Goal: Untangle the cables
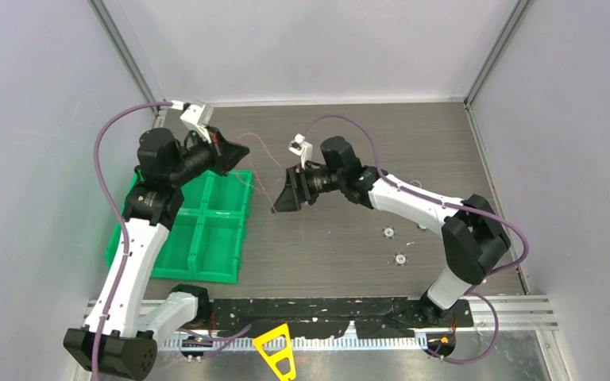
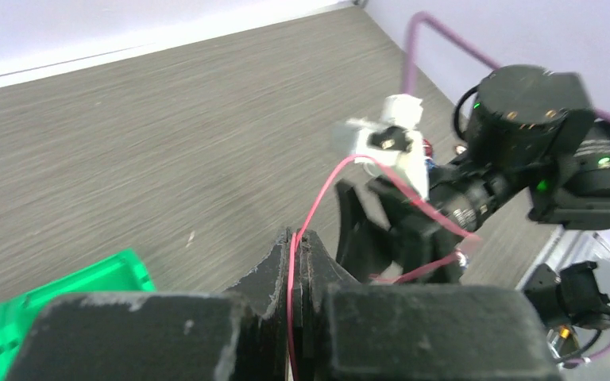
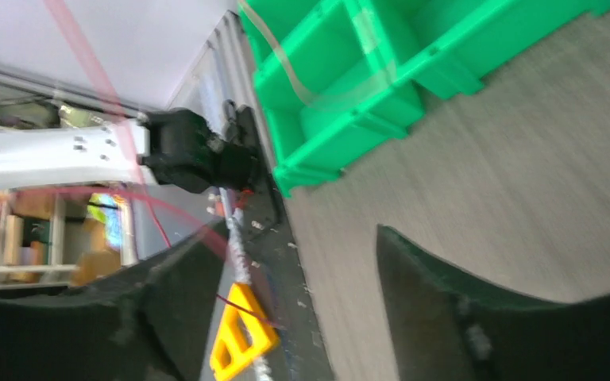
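One thin red cable [image 1: 266, 151] shows. It runs from my left gripper [image 1: 233, 153] in a loop to the right and down past my right gripper [image 1: 280, 190]. In the left wrist view my left gripper [image 2: 298, 238] is shut on the red cable [image 2: 326, 186], which arcs up and over toward the right gripper's fingers [image 2: 381, 230]. In the right wrist view my right gripper [image 3: 298, 230] is open with nothing between its jaws. A blurred red strand [image 3: 79, 55] passes by its left finger [image 3: 175, 286]. The other cables are purple and run along my arms.
A green four-compartment bin [image 1: 206, 226] stands at the left under the left arm and also shows in the right wrist view [image 3: 413, 48]. A few small round discs [image 1: 388, 232] lie right of centre. A yellow triangular piece [image 1: 278, 349] sits on the front rail.
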You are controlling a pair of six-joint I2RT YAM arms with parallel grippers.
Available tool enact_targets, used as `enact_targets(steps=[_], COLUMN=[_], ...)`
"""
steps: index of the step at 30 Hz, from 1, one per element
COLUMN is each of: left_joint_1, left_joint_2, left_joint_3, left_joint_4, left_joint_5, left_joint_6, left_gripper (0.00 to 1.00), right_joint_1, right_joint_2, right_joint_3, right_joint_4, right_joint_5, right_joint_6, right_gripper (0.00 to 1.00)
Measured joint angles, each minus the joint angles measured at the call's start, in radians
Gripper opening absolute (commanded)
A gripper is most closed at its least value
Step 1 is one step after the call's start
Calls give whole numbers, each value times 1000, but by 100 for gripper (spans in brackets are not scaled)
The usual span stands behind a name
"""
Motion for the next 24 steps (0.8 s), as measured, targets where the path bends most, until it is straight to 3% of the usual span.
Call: enact_targets(steps=[2,3,12,16,20,24], left_joint_1=[54,90,464,661,779,812], left_joint_2=[-14,-24,-28,78,166,197], left_joint_3=[4,10,68,137,187,204], left_joint_4=[-38,-66,-344,-378,-391,-397], left_joint_5=[17,26,142,78,87,88], left_joint_6=[25,43,312,450,529,553], left_gripper=[0,0,0,0,0,0], right_joint_1=[-23,-46,-233,-277,-326,-330], right_joint_2=[-1,-4,-93,-128,-128,-121], right_joint_3=[27,39,68,68,79,124], right_joint_4=[-69,-106,-250,-341,-440,-505], right_joint_5=[3,8,58,64,47,11], right_joint_6=[-55,-85,-245,-307,-354,-381], right_gripper=[97,100,95,95,95,95])
